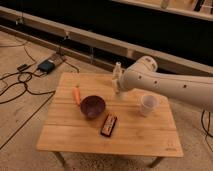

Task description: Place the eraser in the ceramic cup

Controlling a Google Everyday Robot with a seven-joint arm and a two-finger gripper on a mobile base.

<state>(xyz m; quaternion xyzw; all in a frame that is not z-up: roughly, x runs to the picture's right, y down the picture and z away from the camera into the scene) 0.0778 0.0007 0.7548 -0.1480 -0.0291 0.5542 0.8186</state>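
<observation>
- Oddly, the eraser cannot be made out anywhere; it may sit hidden at the arm's tip, but that is only a guess.
- The cup [148,104] stands upright on the table [150,140] with nothing seen inside.
- The gripper [119,92] hangs beside the cup, on the side toward the bowl [93,106], not above the cup's mouth. Its fingers are closed; whether they grip anything I cannot tell.
- A slim upright part of the gripper shows, on that same side of the cup.
- Farther from the cup lie a dark flat block [108,125] and, beyond the bowl, an orange stick [77,95].
- Risk: a release short of the cup would drop the eraser on the table or into the bowl.
- Risk: the eraser could catch the narrow rim and tip the cup.
</observation>
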